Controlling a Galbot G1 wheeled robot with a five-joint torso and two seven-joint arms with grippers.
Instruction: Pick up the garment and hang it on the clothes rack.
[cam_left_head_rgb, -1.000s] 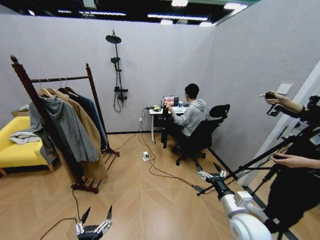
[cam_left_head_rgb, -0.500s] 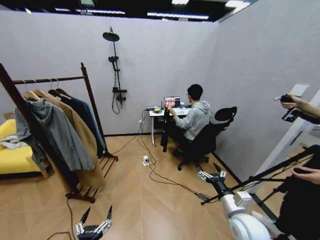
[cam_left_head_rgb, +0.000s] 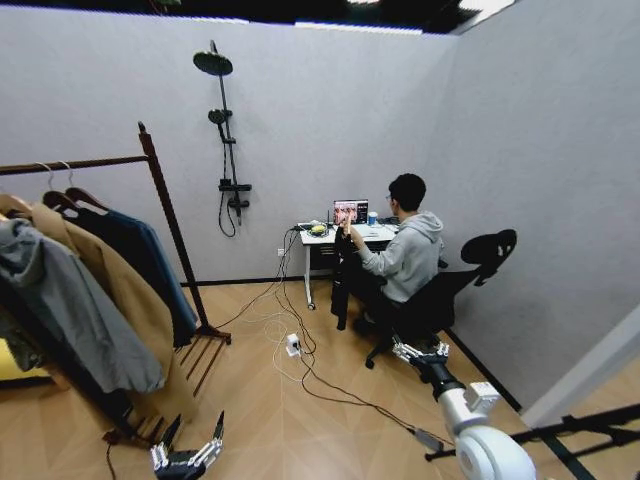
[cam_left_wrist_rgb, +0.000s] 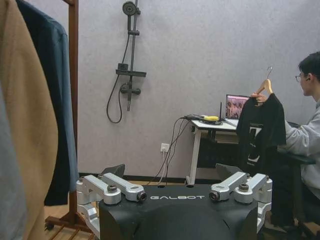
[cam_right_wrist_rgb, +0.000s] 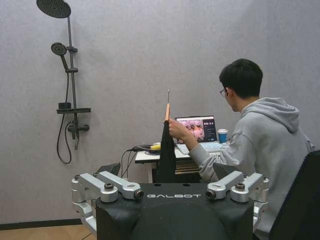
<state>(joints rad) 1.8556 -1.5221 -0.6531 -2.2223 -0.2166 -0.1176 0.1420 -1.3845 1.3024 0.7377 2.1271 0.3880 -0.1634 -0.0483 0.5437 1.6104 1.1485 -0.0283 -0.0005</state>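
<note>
Where the seated person (cam_left_head_rgb: 405, 255) holds it up by its hanger at the desk (cam_left_head_rgb: 335, 238), the garment (cam_left_head_rgb: 345, 275) hangs black and limp, at about 1 o'clock from the robot and well apart from both arms. In the left wrist view the garment (cam_left_wrist_rgb: 260, 131) hangs from a pale wooden hanger (cam_left_wrist_rgb: 265, 86) gripped in the person's hand (cam_left_wrist_rgb: 259, 97). The rack (cam_left_head_rgb: 160, 205) stands at about 10 o'clock, already carrying a grey hoodie (cam_left_head_rgb: 60, 310), a tan coat (cam_left_head_rgb: 125, 300) and a blue jacket (cam_left_head_rgb: 145, 265). The left gripper (cam_left_head_rgb: 190, 437) sits low at 11 o'clock, fingers spread wide and empty. The right gripper (cam_left_head_rgb: 420, 352) reaches toward 2 o'clock, its fingers likewise parted with nothing between them. Cables (cam_left_head_rgb: 300, 350) trail over the wooden floor from the desk.
</note>
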